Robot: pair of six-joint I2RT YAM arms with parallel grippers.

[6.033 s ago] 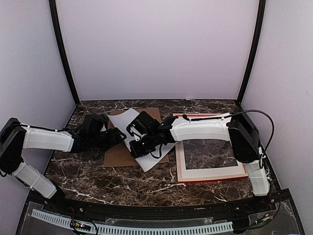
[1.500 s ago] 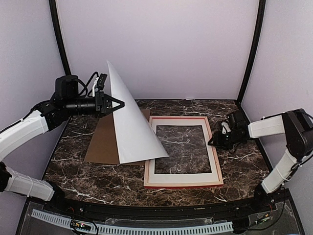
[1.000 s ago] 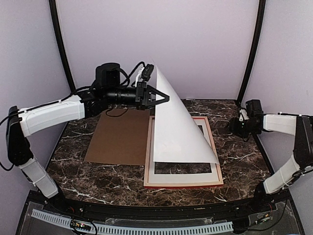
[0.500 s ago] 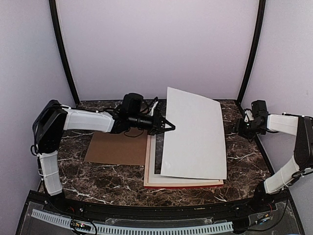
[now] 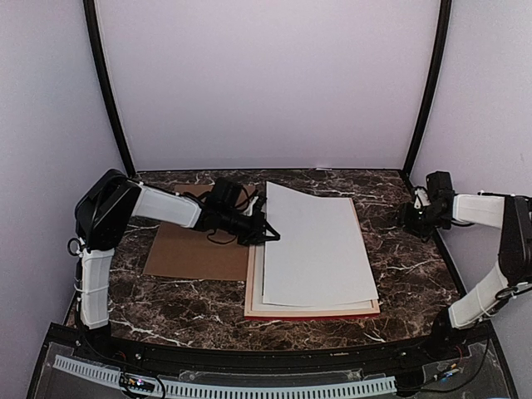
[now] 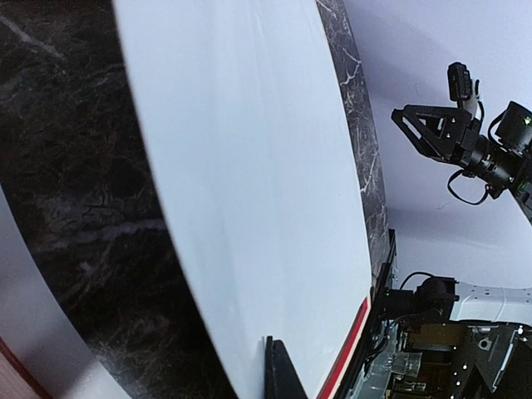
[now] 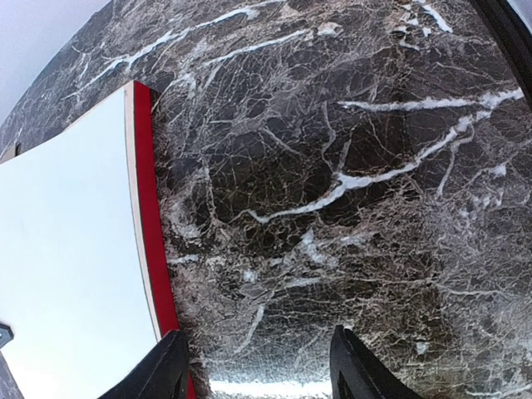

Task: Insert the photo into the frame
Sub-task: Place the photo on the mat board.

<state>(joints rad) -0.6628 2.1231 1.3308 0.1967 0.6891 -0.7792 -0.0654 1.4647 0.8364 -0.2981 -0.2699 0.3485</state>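
Large rectangular print, plain white back up [image 5: 316, 245], lay across thin rectangular wooden frame with red edge [image 5: 312, 314] on dark marble table [image 5: 416, 274]. Print covered frame opening, slightly skewed; whether seated in recess, could not tell. Left hand [image 5: 268, 235] clenched on print's left edge about midway along, that side lifted a little. Right hand [image 5: 411, 218] hovered over table well right of frame, jaws apart, grasping nothing. Flat brown rectangular backing board [image 5: 195, 253] lay just left of frame.
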